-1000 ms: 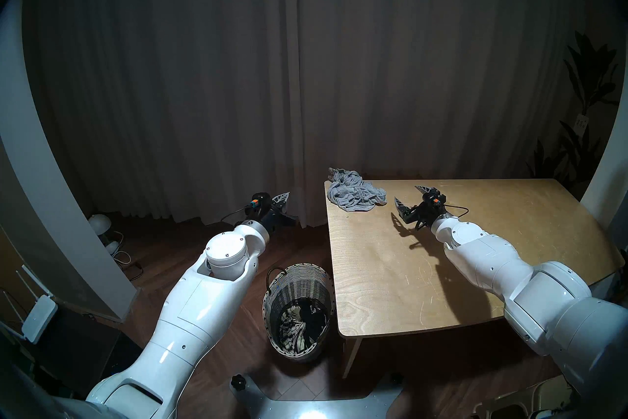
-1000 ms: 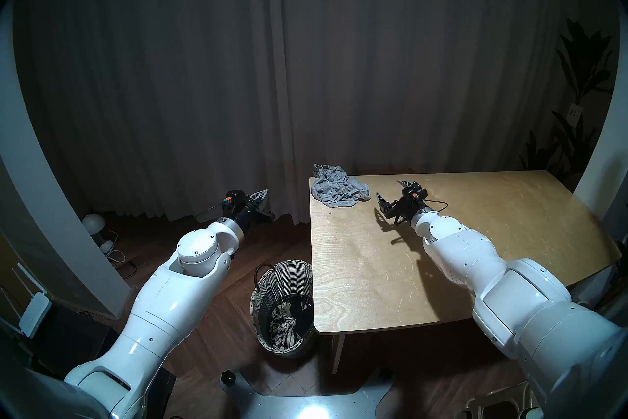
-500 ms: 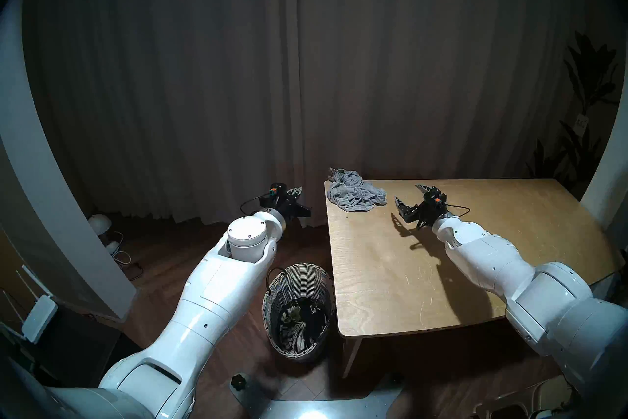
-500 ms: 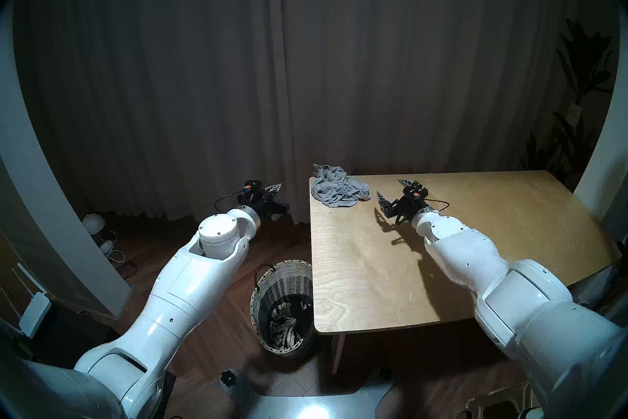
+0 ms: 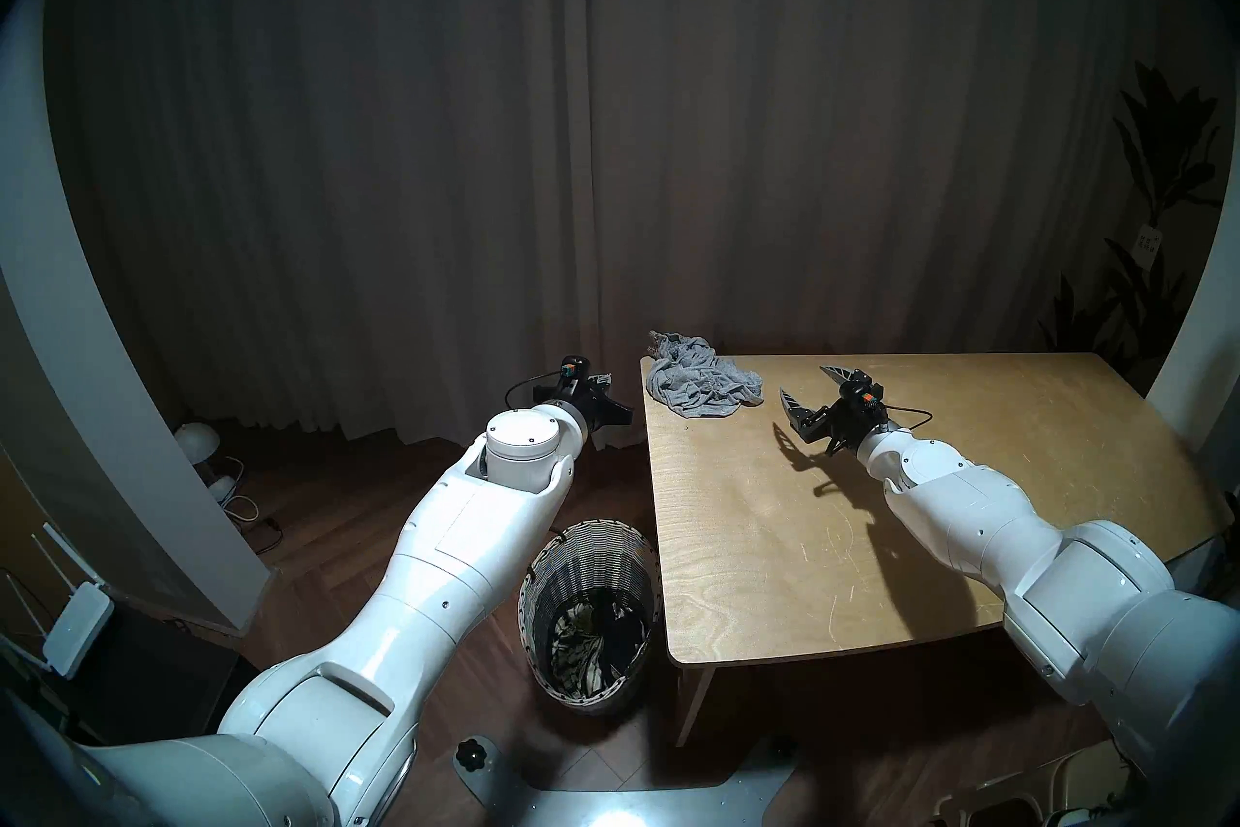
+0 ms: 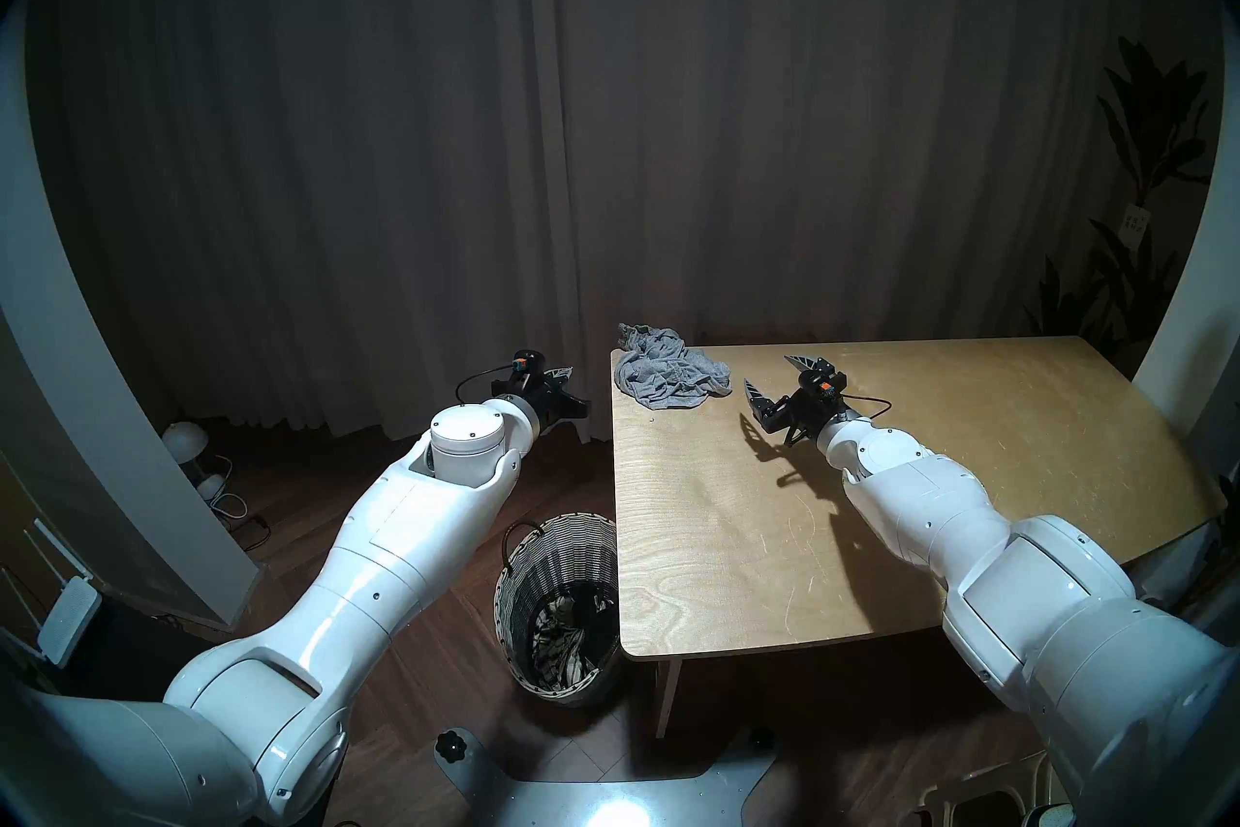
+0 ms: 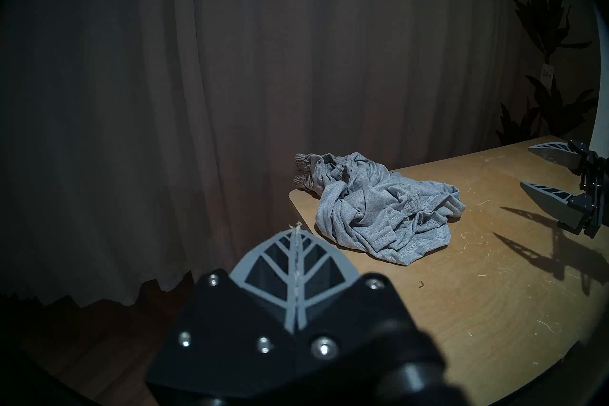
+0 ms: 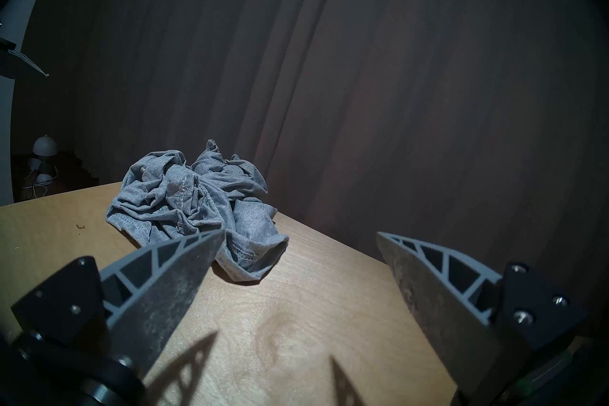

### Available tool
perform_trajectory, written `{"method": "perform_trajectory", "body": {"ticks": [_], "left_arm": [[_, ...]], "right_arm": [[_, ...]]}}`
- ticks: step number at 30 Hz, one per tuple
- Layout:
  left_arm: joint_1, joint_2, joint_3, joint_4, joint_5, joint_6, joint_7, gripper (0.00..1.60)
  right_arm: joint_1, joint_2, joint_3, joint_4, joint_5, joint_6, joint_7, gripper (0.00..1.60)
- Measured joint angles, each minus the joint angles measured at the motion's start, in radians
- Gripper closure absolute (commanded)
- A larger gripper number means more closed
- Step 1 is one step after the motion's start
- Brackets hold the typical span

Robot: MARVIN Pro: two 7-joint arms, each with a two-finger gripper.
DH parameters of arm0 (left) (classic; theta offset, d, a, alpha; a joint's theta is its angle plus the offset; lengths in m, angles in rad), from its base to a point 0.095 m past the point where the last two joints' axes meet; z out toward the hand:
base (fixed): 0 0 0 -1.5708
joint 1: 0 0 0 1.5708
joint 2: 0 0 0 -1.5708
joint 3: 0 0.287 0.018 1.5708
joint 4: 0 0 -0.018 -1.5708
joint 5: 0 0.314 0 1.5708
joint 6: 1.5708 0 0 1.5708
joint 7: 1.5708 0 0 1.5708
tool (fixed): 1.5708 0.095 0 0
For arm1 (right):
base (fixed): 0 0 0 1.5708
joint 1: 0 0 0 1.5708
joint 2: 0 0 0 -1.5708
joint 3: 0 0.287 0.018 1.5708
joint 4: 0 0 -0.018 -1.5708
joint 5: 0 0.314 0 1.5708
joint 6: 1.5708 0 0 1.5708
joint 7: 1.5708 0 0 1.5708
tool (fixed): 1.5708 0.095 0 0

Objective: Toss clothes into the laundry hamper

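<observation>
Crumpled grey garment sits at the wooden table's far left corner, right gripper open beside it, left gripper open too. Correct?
Not quite: the left gripper is shut, fingers pressed together, per the left wrist view. The crumpled grey garment, wooden table corner and open right gripper are right.

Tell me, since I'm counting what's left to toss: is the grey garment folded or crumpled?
Crumpled. The grey garment lies in a wrinkled heap at the table's far left corner, its waistband bunched over the edge.
</observation>
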Motion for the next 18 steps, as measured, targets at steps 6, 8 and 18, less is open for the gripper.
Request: {"method": "perform_trajectory", "body": {"ticks": [6,8,18], "left_arm": [[-0.044,-0.026,0.017,0.063,0.016,0.025,0.013,1.6],[-0.057,-0.034,0.023,0.079,0.019,0.031,0.016,1.6],[-0.128,-0.082,0.054,0.173,0.043,0.064,0.032,0.0]], "right_arm": [[-0.004,0.008,0.006,-0.004,0.006,-0.005,0.016,0.0],[-0.005,0.011,0.007,-0.005,0.008,-0.006,0.019,0.0],[-0.016,0.026,0.016,-0.006,0.019,-0.011,0.043,0.0]]}}
